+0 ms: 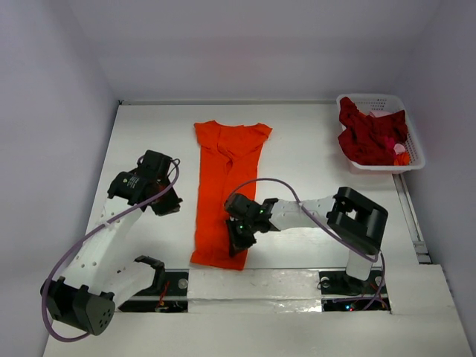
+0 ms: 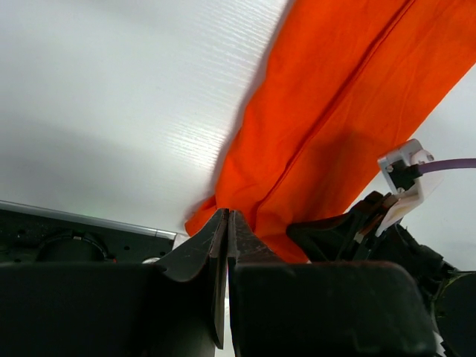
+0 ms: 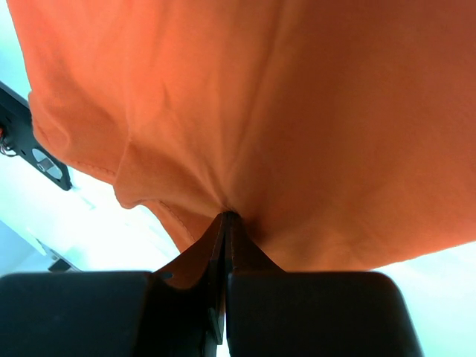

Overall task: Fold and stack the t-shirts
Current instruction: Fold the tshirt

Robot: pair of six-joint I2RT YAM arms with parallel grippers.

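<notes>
On the table [image 1: 312, 149], an orange shirt [image 1: 223, 186] lies folded lengthwise into a long strip, collar at the far end. Its near end is pinched by the right hand [image 1: 238, 239], clenched on a small fold of cloth. Just left of it, the left hand [image 1: 169, 207] has its fingers pressed together, holding nothing. Dark red shirts [image 1: 368, 137] are heaped in a basket [image 1: 416, 160] at the far right corner.

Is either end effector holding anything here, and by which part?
The right end effector pinches the orange t-shirt at its right edge, near the bottom hem. The left end effector is shut on nothing, beside the shirt.
</notes>
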